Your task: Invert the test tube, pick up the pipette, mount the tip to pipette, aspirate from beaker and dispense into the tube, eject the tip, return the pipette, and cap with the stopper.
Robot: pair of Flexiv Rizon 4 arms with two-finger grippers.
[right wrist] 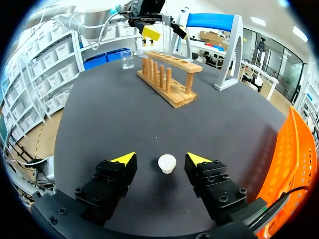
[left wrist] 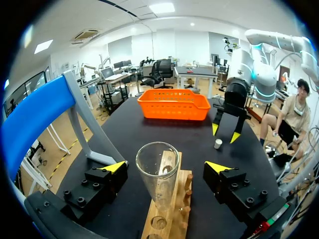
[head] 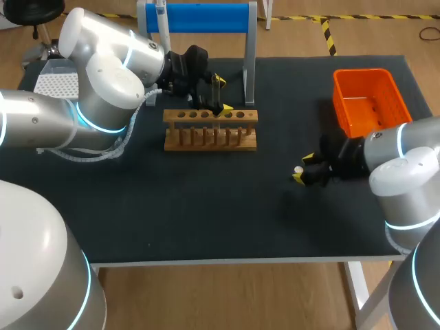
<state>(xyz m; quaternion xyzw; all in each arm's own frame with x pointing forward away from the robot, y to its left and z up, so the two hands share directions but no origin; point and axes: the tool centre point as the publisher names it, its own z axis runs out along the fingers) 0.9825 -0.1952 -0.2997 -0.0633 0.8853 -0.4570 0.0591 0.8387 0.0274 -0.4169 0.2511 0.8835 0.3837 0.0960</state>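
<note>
Right now my left gripper [left wrist: 166, 167] stands open over the wooden rack [head: 210, 141]. Its yellow tips are on either side of the test tube [left wrist: 157, 175] and clear of the glass. The tube sits upright in a rack hole, its open mouth towards the wrist. My right gripper [right wrist: 161, 158] is open as well, low over the table [right wrist: 99, 124], and the white stopper [right wrist: 167, 163] rests between its fingers, touched by neither. The glass worries me most. It looks smooth and thin, so if the left fingers close off-centre or too near the lip, I judge it could slip, tilt in its hole or bind against the wood as it lifts, dragging the rack along. Too hard a squeeze could crack it. The stopper is small and round and sits nearer one finger than the other, so that finger could meet it first and roll it out across the mat. I also mind the order of steps: capping comes last, so taking the stopper now may tie up the arm the pipette work needs. The beaker [right wrist: 127, 59] stands just past the rack's far end, near my left arm, where a wide swing could knock it.
</note>
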